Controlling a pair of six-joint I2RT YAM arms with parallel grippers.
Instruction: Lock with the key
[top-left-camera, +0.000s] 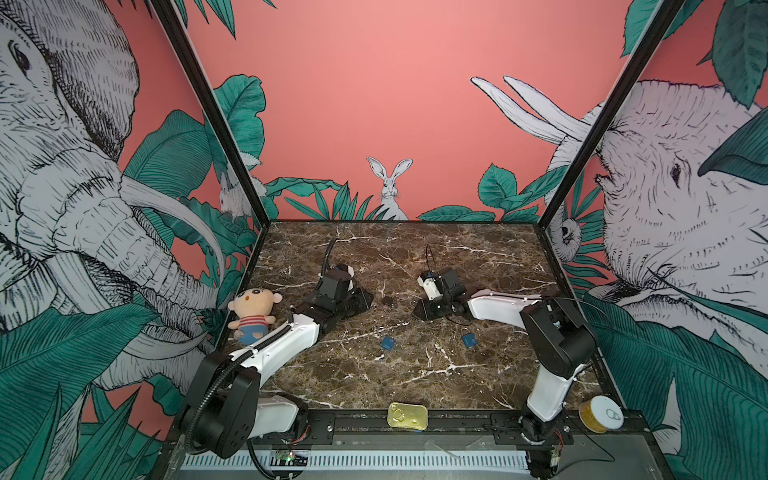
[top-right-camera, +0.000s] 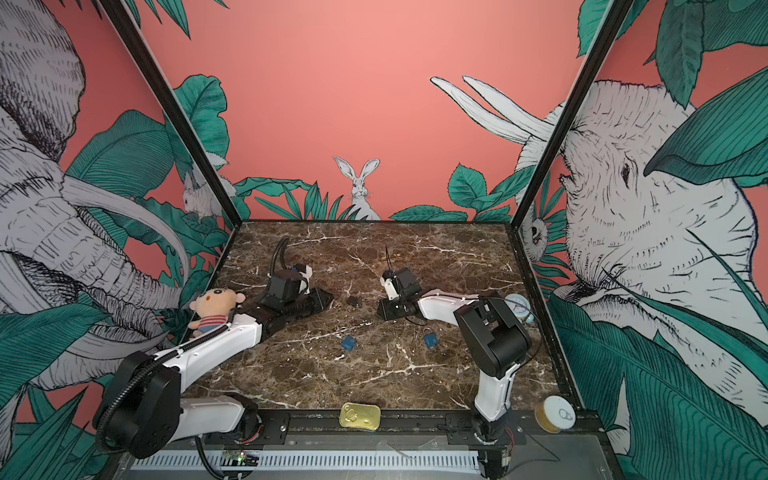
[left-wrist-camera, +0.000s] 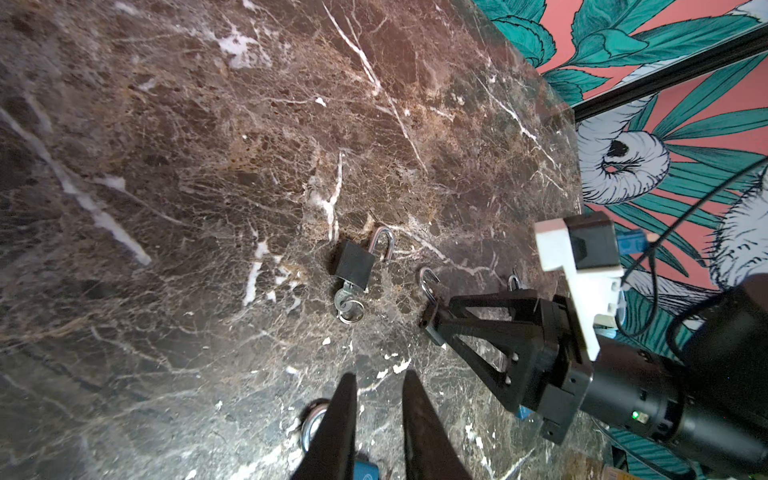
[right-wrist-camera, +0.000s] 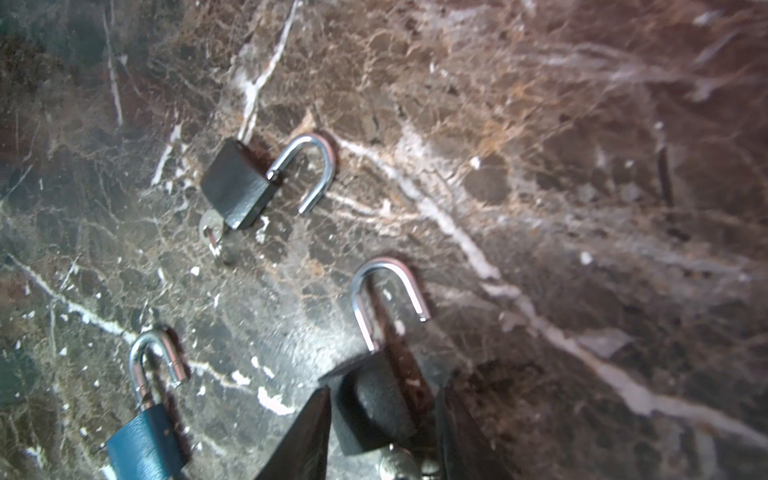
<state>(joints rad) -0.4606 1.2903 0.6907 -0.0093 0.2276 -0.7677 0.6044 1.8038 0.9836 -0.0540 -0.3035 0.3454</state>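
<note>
A black padlock (right-wrist-camera: 374, 403) with its shackle (right-wrist-camera: 386, 291) swung open lies between the fingers of my right gripper (right-wrist-camera: 384, 388). One finger (right-wrist-camera: 307, 432) rests against its body, and a strip of table shows beside the other finger. Its key (right-wrist-camera: 399, 461) sticks out of the base. A second black padlock (left-wrist-camera: 353, 266), also unlatched with a key (left-wrist-camera: 347, 301) in it, lies on the marble between both grippers (top-left-camera: 388, 300). My left gripper (left-wrist-camera: 379, 374) hovers well above the table near it, slightly open and empty. In both top views the grippers face each other, left (top-left-camera: 368, 300) and right (top-left-camera: 417, 312).
Two blue padlocks lie nearer the front (top-left-camera: 387, 343) (top-left-camera: 469, 340). A plush doll (top-left-camera: 253, 309) sits by the left arm. A gold flat tin (top-left-camera: 407, 415) and a round can (top-left-camera: 601, 413) rest on the front rail. A gauge (top-right-camera: 519, 305) is behind the right arm.
</note>
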